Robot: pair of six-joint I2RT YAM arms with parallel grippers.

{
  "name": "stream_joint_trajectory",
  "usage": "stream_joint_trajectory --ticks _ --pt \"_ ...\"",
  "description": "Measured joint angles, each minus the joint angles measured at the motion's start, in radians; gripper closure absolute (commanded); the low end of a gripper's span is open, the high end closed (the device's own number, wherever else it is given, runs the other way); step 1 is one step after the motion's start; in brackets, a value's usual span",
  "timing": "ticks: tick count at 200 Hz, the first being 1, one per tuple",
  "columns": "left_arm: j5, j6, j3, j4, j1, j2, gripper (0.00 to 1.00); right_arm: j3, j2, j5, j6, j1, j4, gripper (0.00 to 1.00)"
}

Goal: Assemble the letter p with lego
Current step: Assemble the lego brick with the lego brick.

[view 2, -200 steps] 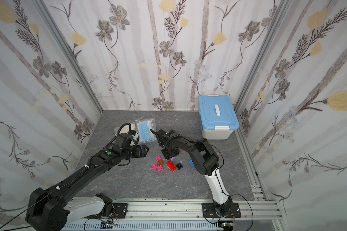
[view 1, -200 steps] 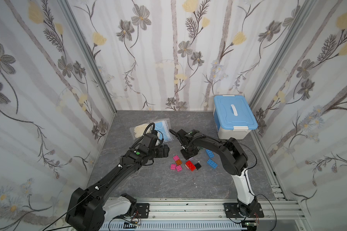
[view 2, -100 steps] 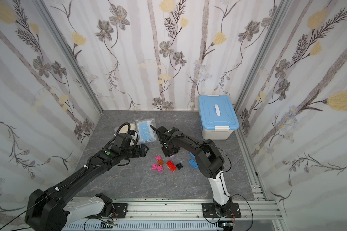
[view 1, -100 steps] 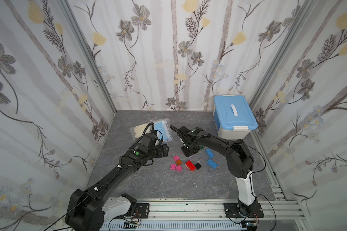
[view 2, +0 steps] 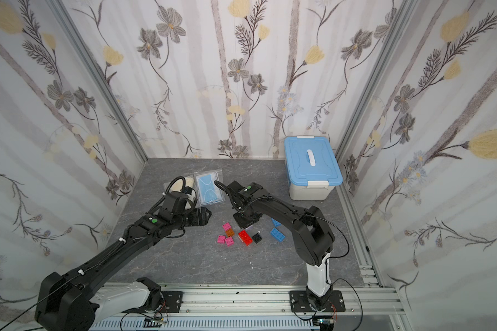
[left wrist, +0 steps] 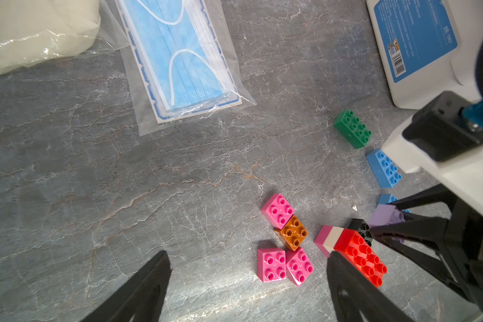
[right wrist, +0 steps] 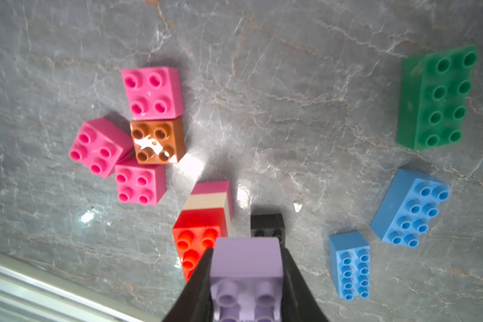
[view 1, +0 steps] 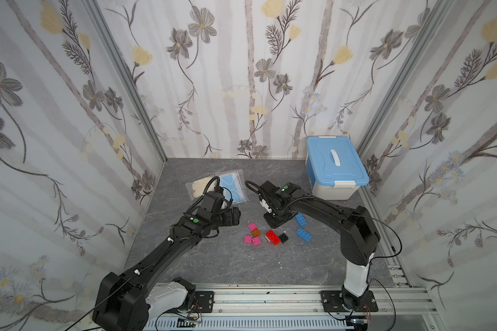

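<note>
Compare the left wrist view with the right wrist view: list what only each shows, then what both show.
Only the left wrist view: the bagged face masks, a cream bundle in plastic, the white box, and the left gripper, open.
Only the right wrist view: a pale metal strip beside the tabletop.
Both: the right gripper shut on the lavender brick, three pink bricks, the orange brick, the red-topped stack, the black brick, the green brick and two blue bricks.

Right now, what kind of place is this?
Probably a robot practice booth: the left arm and right arm bolt to a metal rail, and flowered wall panels box in a small grey table.
</note>
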Motion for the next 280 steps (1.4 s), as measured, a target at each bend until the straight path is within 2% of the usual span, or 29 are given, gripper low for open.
stream_joint_trajectory --ticks 79,280 --pt "0.000 0.000 -0.005 0.000 0.008 -0.005 0.10 -0.023 -0.012 -0.029 -0.024 0.039 -0.006 0.77" --pt "0.004 0.000 -0.007 0.001 0.017 -0.006 0.10 0.001 0.051 -0.040 -0.021 0.057 0.010 0.79"
